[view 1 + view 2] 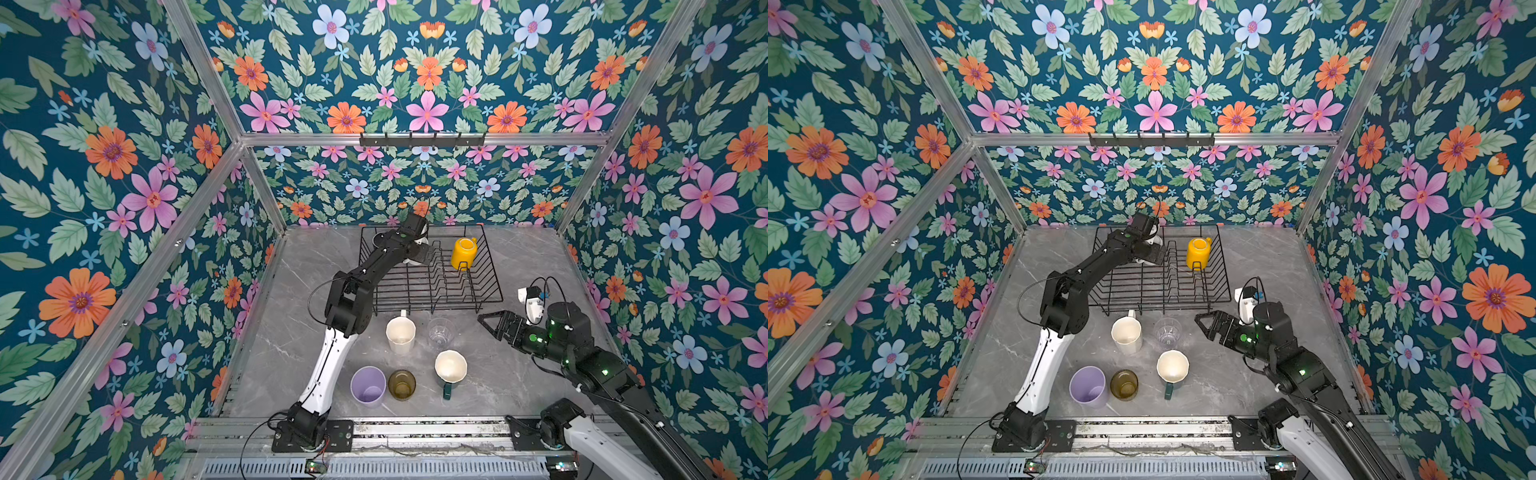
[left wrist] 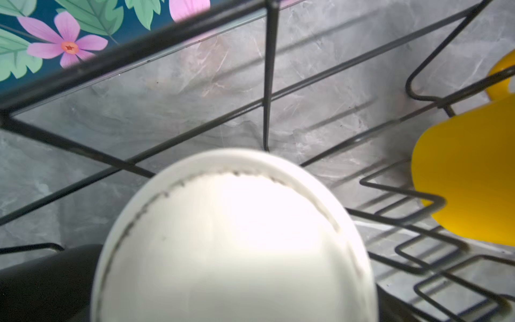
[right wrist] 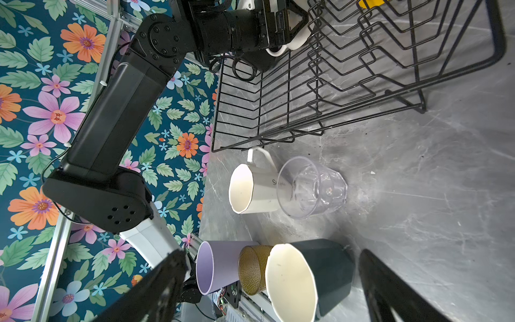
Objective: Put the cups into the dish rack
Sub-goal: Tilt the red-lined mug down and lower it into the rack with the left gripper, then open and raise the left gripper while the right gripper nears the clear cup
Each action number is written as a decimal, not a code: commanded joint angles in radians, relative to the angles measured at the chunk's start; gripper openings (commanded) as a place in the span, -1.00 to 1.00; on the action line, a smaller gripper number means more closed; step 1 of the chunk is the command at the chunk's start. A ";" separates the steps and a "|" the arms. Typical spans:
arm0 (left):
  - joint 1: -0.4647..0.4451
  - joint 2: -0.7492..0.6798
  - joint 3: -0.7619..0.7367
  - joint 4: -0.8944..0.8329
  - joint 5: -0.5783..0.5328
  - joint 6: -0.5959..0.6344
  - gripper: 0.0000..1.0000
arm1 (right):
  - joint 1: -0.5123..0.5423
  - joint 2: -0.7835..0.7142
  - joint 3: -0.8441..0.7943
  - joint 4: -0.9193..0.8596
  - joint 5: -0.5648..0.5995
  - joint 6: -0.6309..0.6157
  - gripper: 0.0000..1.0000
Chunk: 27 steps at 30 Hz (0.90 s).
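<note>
Lilac tumbler [image 1: 368, 385], olive-amber glass [image 1: 402, 384], green mug [image 1: 451, 368] nearest, tall white mug [image 1: 400, 334] and clear glass [image 1: 440, 332] beyond, my right gripper [image 1: 487, 323] spread empty beside them, dish rack [image 1: 486, 266] farthest holding yellow mug [image 1: 463, 251], my left gripper [image 1: 428, 253] at pale mug [image 2: 234, 237] inside, spread wide open

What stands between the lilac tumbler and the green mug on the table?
The amber glass, upright, stands between the lilac tumbler and the green mug; both top views show it.
</note>
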 commanded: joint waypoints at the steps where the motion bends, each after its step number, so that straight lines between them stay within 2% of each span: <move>1: 0.001 -0.020 -0.015 0.027 0.003 0.003 0.98 | 0.000 0.001 0.001 -0.003 0.020 0.005 0.92; 10: 0.000 -0.121 -0.105 0.086 0.030 -0.004 0.98 | 0.000 0.073 0.082 -0.151 0.098 -0.065 0.80; 16: 0.000 -0.243 -0.211 0.160 0.033 -0.021 0.98 | 0.006 0.164 0.146 -0.236 0.139 -0.111 0.60; 22: 0.001 -0.390 -0.335 0.234 0.020 -0.038 0.98 | 0.115 0.260 0.200 -0.278 0.272 -0.135 0.51; 27: 0.001 -0.560 -0.489 0.347 0.009 -0.053 0.98 | 0.190 0.368 0.238 -0.289 0.330 -0.143 0.42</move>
